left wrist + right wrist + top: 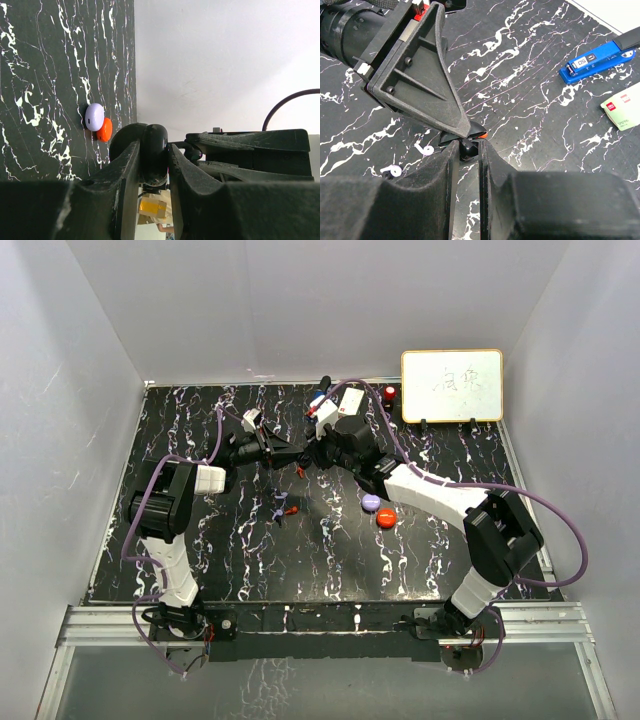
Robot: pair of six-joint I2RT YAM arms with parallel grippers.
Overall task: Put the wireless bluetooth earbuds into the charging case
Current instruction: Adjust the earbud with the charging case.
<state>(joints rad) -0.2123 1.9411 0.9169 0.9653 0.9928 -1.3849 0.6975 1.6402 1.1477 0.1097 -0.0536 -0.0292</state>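
Both arms meet over the far middle of the desk [330, 560]. The left pincer [154, 152] is clamped on a glossy black case [155, 137]. The right pincer [467, 150], fingers almost together, nips a small dark piece [466, 146] at the left pincer's tip, with a red bit [481, 134] beside it. A purple earbud [277, 511] and a red earbud [292, 509] lie nearer on the desk.

A purple earbud [277, 512] and a red earbud [291, 510] are seen lying side by side left of the middle, a lilac round case [371, 502] and a red-orange round case [385, 518] are laid closed and touching to their right, and a red-orange piece [480, 134] is half hidden against a glossy black rounded piece [154, 150].
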